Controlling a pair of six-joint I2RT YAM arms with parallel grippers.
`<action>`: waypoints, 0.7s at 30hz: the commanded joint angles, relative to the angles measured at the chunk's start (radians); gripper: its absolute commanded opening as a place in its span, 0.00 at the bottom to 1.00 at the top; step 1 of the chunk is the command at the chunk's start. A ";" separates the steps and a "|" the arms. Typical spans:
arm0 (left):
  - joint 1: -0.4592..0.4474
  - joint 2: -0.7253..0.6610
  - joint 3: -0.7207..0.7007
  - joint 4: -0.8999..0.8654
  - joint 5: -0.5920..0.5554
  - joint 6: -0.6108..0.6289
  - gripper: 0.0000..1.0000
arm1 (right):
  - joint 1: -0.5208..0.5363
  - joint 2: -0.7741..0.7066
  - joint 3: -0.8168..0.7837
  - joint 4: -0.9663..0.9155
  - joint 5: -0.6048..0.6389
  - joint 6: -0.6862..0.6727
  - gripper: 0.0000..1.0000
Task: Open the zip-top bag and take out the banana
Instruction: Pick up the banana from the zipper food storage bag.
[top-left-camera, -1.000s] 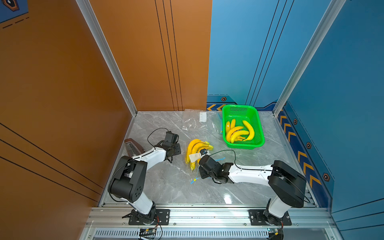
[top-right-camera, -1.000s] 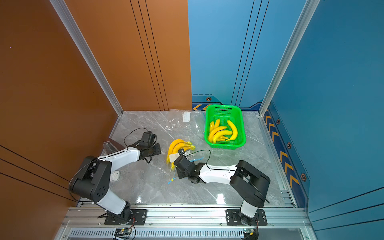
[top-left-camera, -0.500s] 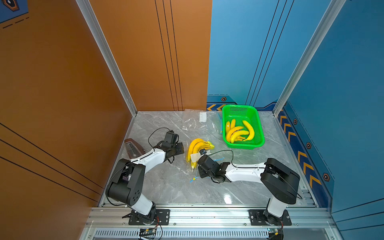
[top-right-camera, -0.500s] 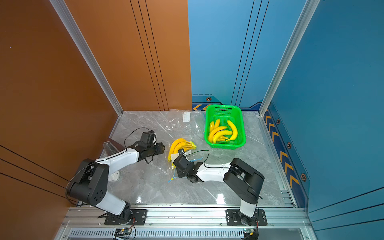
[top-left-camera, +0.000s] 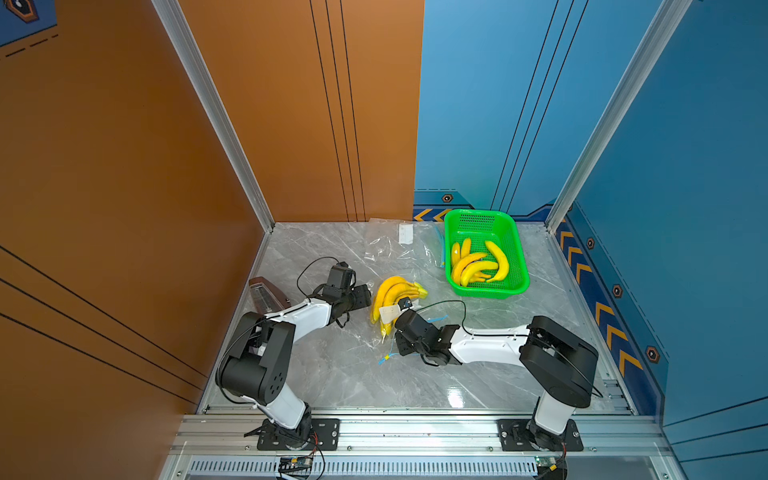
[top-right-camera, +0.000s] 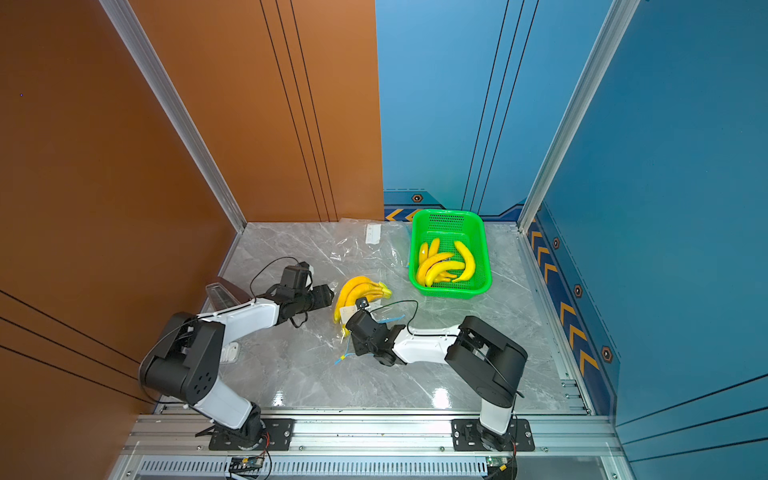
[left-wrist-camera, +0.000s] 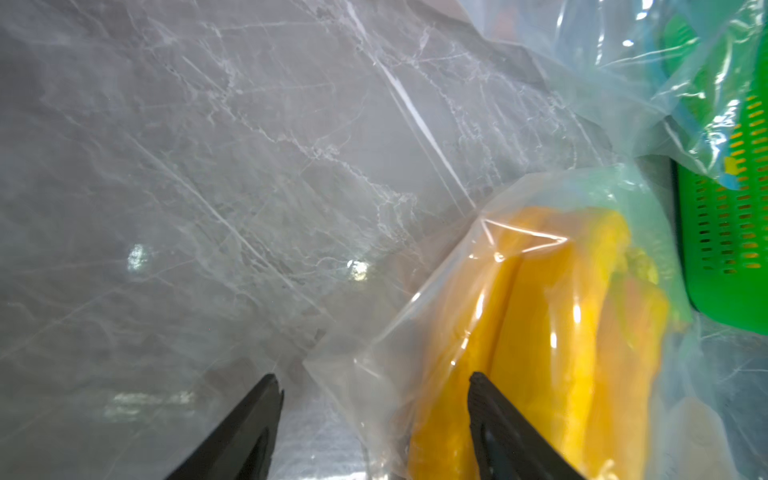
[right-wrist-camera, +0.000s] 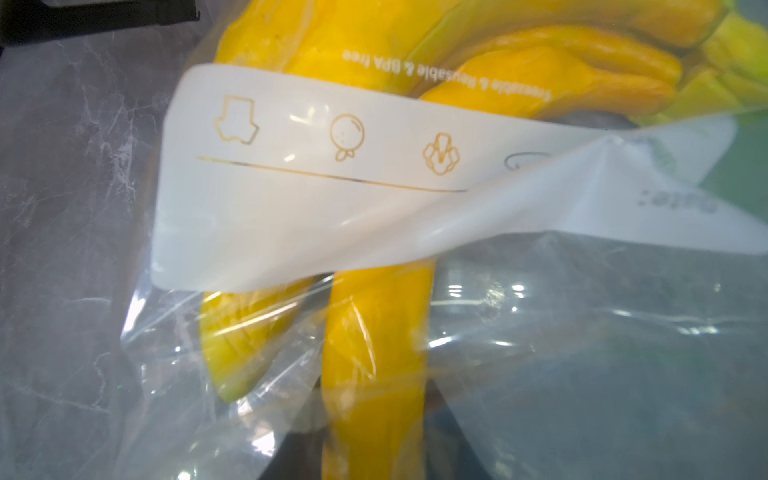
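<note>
A bunch of yellow bananas (top-left-camera: 392, 291) (top-right-camera: 355, 289) lies inside a clear zip-top bag (top-left-camera: 387, 312) with a white label (right-wrist-camera: 291, 199), mid-table in both top views. My right gripper (top-left-camera: 400, 319) (right-wrist-camera: 374, 419) is at the bag's near end. Its dark fingers, blurred behind the plastic, are shut on one banana (right-wrist-camera: 374, 353). My left gripper (top-left-camera: 369, 297) (left-wrist-camera: 374, 390) stands open at the bag's left side. A loose corner of the bag (left-wrist-camera: 353, 365) lies between its fingers (left-wrist-camera: 266, 399), and the bananas (left-wrist-camera: 540, 332) are beside the other finger.
A green basket (top-left-camera: 478, 212) (top-right-camera: 446, 212) holding several bananas stands at the back right. Empty clear bags (top-left-camera: 390, 245) lie at the back centre. A brown object (top-left-camera: 266, 293) sits by the left wall. Blue ties (top-left-camera: 386, 358) lie near the right gripper.
My left gripper has moved right towards the bag and its jaws have widened. The right gripper keeps its hold while its arm has shifted a little.
</note>
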 joint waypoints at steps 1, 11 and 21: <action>0.009 0.055 0.059 0.013 0.043 0.013 0.71 | -0.001 0.011 0.003 0.017 0.001 0.013 0.22; -0.005 0.073 0.072 0.013 -0.005 0.024 0.08 | -0.012 -0.018 0.033 -0.046 0.006 0.082 0.23; -0.082 -0.039 -0.016 0.050 -0.189 0.101 0.00 | -0.085 -0.117 0.067 -0.194 -0.058 0.271 0.26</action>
